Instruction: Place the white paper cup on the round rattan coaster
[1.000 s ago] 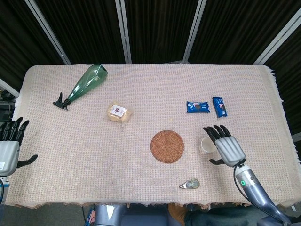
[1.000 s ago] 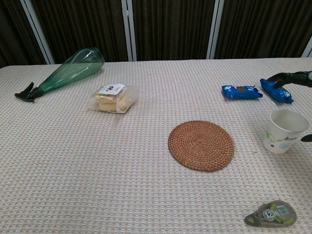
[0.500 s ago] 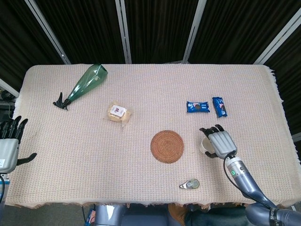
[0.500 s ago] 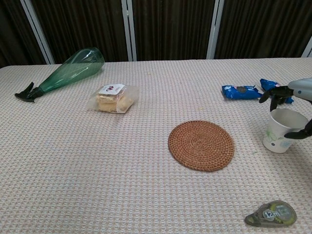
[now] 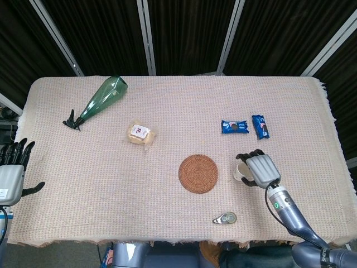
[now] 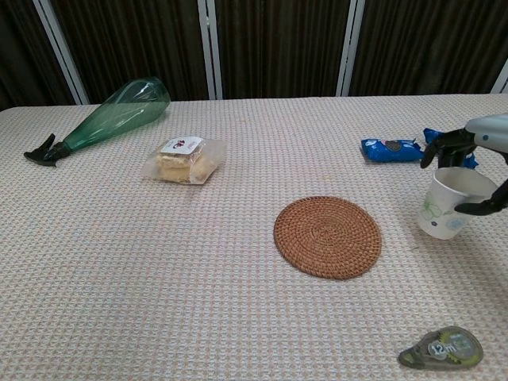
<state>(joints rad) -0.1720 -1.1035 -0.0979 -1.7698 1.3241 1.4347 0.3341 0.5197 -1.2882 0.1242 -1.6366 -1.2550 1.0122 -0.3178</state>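
Observation:
The white paper cup (image 6: 444, 203) is right of the round rattan coaster (image 6: 327, 236), tilted a little away from it. My right hand (image 6: 479, 136) grips the cup, fingers curled behind its rim and thumb across its near side. In the head view the cup (image 5: 240, 170) peeks out left of the right hand (image 5: 261, 169), a short gap from the coaster (image 5: 198, 174). I cannot tell whether the cup's base touches the cloth. My left hand (image 5: 11, 168) rests open at the table's left edge, holding nothing.
A green bottle (image 5: 103, 97) lies at the back left, and a wrapped sandwich (image 5: 139, 133) lies nearer the middle. Two blue snack packs (image 5: 236, 127) (image 5: 260, 126) lie behind the cup. A tape dispenser (image 5: 225, 218) sits near the front edge.
My right hand has closed around the cup and carried it slightly left toward the coaster, tilting it. The left hand has barely moved.

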